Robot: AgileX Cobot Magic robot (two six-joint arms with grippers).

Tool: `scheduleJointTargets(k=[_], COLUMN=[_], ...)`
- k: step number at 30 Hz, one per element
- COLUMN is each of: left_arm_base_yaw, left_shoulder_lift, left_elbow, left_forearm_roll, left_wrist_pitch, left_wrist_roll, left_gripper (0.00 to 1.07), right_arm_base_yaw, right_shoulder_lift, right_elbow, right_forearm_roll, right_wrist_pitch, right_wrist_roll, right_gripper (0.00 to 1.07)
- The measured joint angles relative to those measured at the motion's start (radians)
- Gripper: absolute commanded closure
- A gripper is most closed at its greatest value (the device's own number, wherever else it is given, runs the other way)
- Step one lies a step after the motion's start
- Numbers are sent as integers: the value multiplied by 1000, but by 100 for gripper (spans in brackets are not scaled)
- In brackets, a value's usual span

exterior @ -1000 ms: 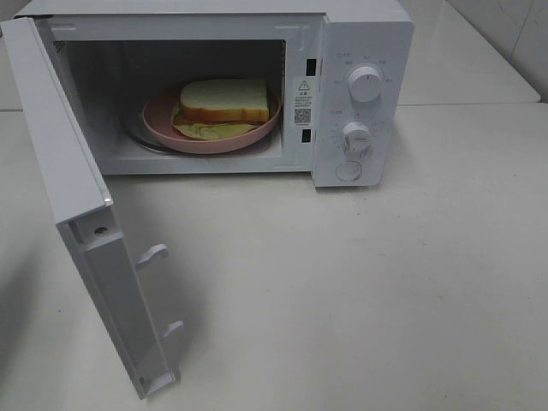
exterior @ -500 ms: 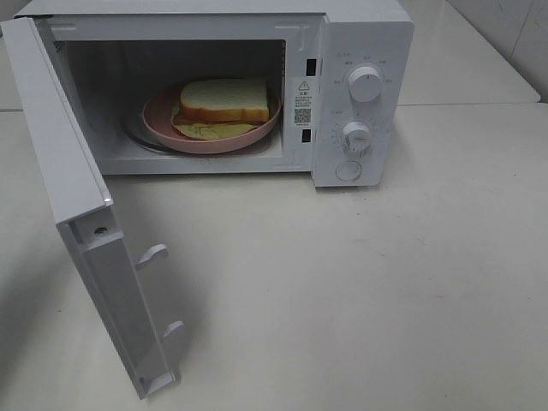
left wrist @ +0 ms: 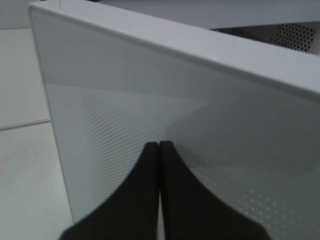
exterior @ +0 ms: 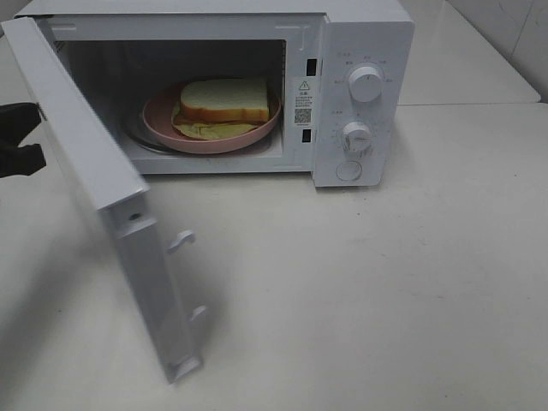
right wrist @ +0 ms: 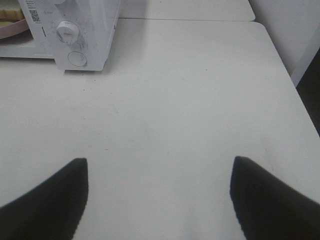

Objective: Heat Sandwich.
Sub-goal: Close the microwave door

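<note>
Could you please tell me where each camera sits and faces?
Exterior high: high in front, looking down into the microwave at the sandwich; left pincer at edge.
Left wrist: on left arm, facing the door close up; pincer shut.
Right wrist: on right arm, facing table and knob; open right pincer.
Shared: exterior and right wrist show that knob.

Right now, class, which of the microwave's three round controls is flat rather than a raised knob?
The lowest one, the round button. The upper knob and middle knob above it stand out, ringed by dial markings.
</note>
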Motion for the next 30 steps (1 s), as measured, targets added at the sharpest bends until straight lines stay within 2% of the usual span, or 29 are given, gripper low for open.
scheduleJointTargets(k=[2,5,9,15,20,30], left_arm_base_yaw=[-52,-85,-163,-224,-288,-398], left_shoulder_lift=[26,43,77,108,139,200], left_elbow=[-18,-32,-73,-119,-171,-260], left_forearm_roll=[-32,-48,-114,-172,-250,-354], left_wrist_pitch=[-1,-3,-4,-7,-8,-6], left_wrist_roll=[25,34,54,61,102,140], left_gripper=[107,107,107,107,107,107], right_arm_base_yaw=[0,0,0,0,0,0], right_shoulder_lift=[0,0,0,0,0,0], right_elbow=[0,0,0,0,0,0], right_forearm_roll=[0,0,0,0,0,0], right_wrist_pitch=[-1,-1,-1,-1,-1,-1], right_wrist_roll=[0,0,0,0,0,0], right_gripper=[32,32,32,32,32,32])
